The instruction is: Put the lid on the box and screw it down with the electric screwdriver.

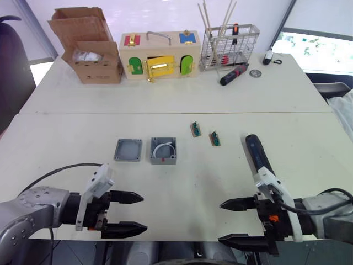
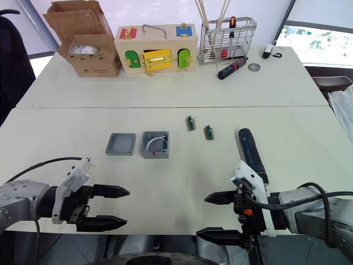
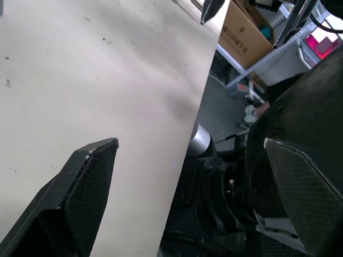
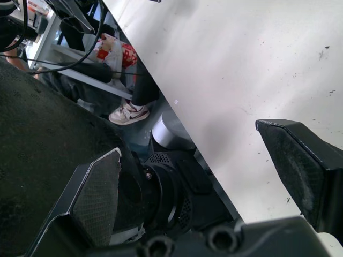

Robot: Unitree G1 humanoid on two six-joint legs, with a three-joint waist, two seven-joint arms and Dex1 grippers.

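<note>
Both grippers are hovering at the near edge of the pale tabletop (image 1: 182, 88), the left gripper (image 1: 126, 212) and the right gripper (image 1: 234, 222) each spreading black, mesh-textured fingers wide, holding nothing. The shallow grey square lid (image 1: 128, 149) is lying just beside the deeper grey box (image 1: 164, 150), seemingly not touching. The thick blue-black cylindrical electric screwdriver (image 1: 258, 153) is lying near the right gripper.

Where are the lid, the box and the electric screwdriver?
lid (image 1: 128, 149), left eye view, flat inner face.
box (image 1: 164, 150), left eye view, open inside with white wire.
electric screwdriver (image 1: 258, 152), left eye view, dark handle.
</note>
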